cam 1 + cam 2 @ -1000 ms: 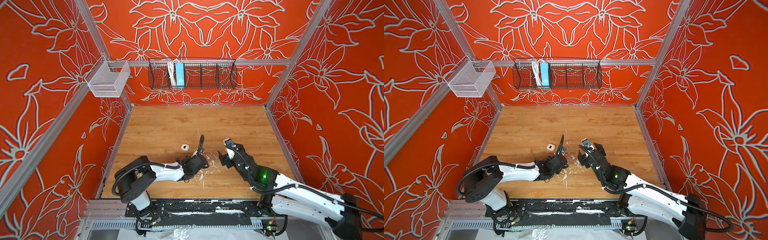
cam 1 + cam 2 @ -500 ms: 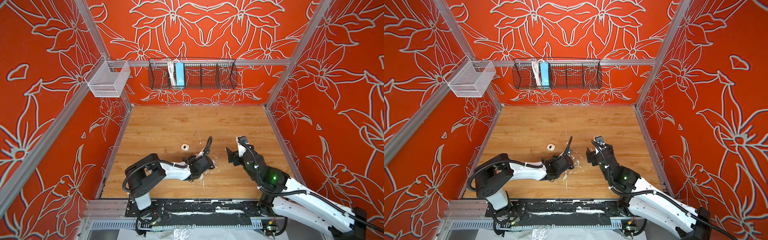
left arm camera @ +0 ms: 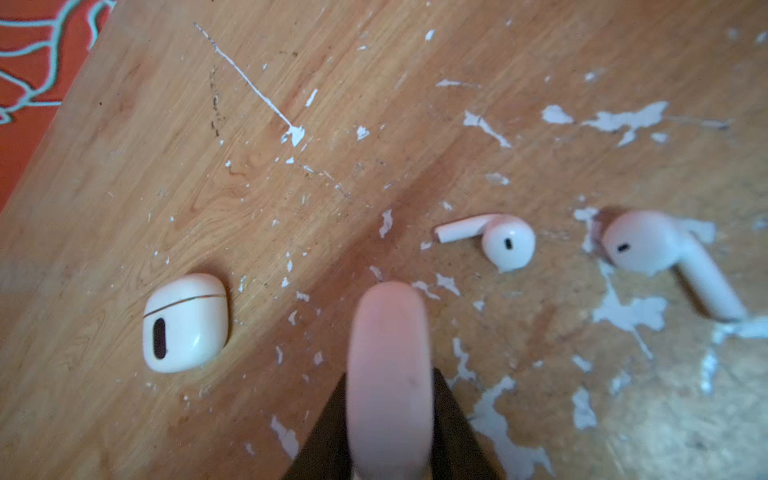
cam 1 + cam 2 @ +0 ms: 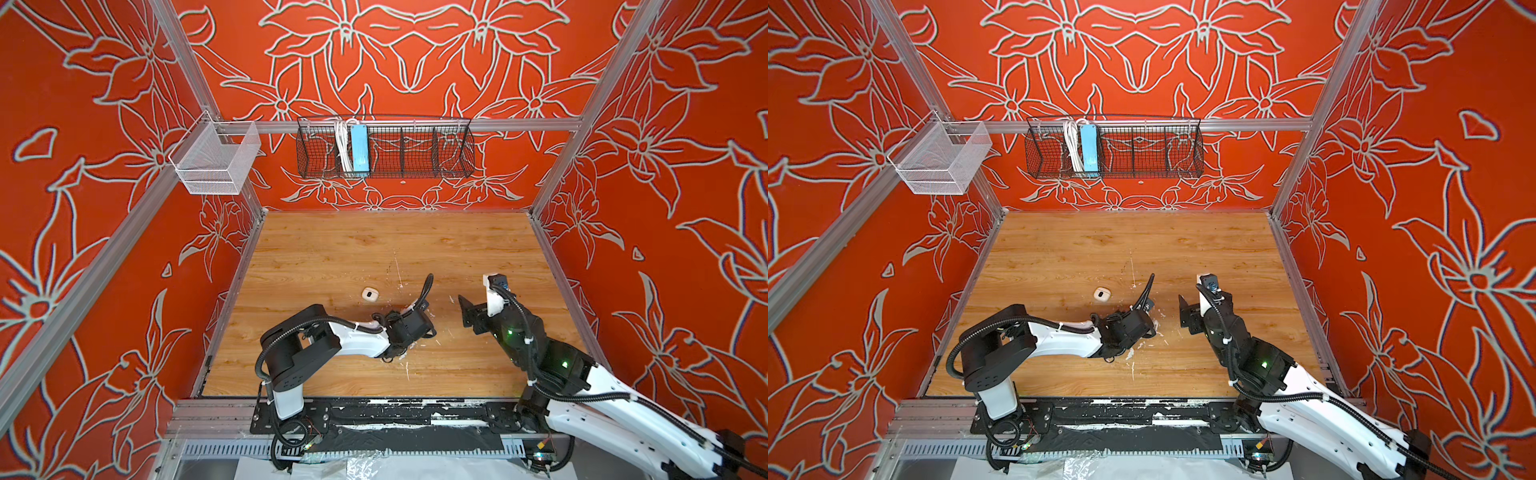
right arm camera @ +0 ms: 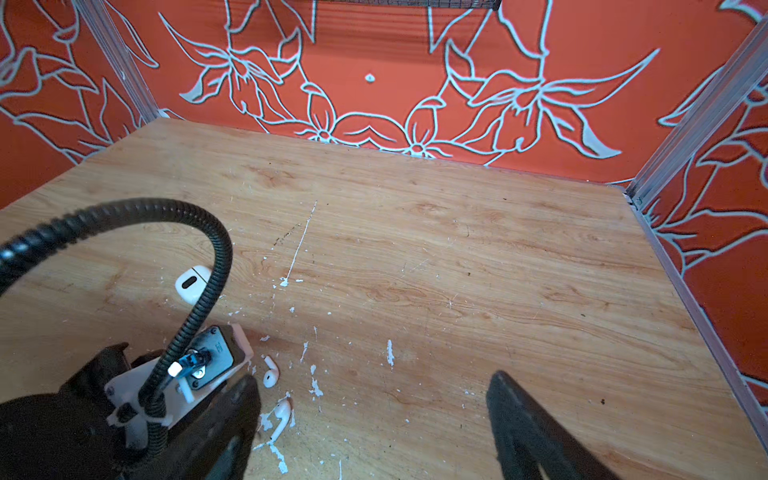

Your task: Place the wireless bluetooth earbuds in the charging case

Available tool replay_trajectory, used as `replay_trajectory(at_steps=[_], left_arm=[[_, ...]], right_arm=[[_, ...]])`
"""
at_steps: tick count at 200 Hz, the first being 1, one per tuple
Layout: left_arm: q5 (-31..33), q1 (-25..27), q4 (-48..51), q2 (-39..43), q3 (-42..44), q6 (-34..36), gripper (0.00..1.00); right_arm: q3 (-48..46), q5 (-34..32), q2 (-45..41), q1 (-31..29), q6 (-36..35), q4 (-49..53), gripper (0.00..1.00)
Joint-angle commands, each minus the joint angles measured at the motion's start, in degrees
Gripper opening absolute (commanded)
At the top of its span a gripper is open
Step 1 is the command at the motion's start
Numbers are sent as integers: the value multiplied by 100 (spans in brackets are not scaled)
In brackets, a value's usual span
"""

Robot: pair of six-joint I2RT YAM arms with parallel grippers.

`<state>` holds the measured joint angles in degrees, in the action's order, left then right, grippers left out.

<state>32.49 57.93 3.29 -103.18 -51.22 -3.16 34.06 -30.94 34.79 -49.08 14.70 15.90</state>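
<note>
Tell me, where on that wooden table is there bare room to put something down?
The far half of the wooden table is bare, from the charging case back to the red wall. The near middle is crowded: both earbuds lie there among white flecks, close by the left gripper, with the open right gripper alongside.

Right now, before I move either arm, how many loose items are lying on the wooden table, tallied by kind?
Small glossy white plastic earbuds with stems: 2 (one, the other)
Rounded white plastic charging case, closed: 1
Total: 3
</note>
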Motion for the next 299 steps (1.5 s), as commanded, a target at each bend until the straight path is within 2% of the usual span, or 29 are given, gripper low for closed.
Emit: replay_trajectory(at_steps=[1,15,28,63,95,110,131,150,166,186,204,222,248,299], left_arm=[[-541,123,737,-491,-18,43,31],[-406,182,820,-647,-126,43,31],[-416,214,828,-662,-165,35,36],[-1096,215,565,-122,73,17,70],[-2104,0,86,1260,645,-143,100],[-2738,-388,-102,2116,1017,-327,98],[-3619,-1306,-211,3294,1518,-821,98],[-4144,-2244,-204,4230,1952,-1517,98],[-4396,-2999,-87,4836,2268,-2131,97],[-4779,-3789,81,4980,2479,-2459,97],[-5056,-4283,89,4735,2602,-2631,97],[-4994,-4527,206,4345,2611,-2677,97],[-4840,-4615,404,4207,2541,-2673,97],[-4670,-4620,434,4615,2695,-2651,97]], right_arm=[[29,70,-198,38,208,145,87],[20,75,-276,39,226,186,86],[24,64,-351,38,244,245,86],[41,40,-515,38,288,393,86],[93,74,-521,38,339,524,88],[147,140,-418,39,366,616,89],[287,223,-149,39,469,810,90],[440,435,280,45,562,896,91],[657,787,968,43,729,924,90],[946,1573,2169,48,824,752,89],[1139,1962,3149,47,834,432,88],[1367,2193,4009,39,1011,251,87],[1559,2585,4904,21,1272,-169,86],[1808,2666,5607,-98,1427,-463,72]])
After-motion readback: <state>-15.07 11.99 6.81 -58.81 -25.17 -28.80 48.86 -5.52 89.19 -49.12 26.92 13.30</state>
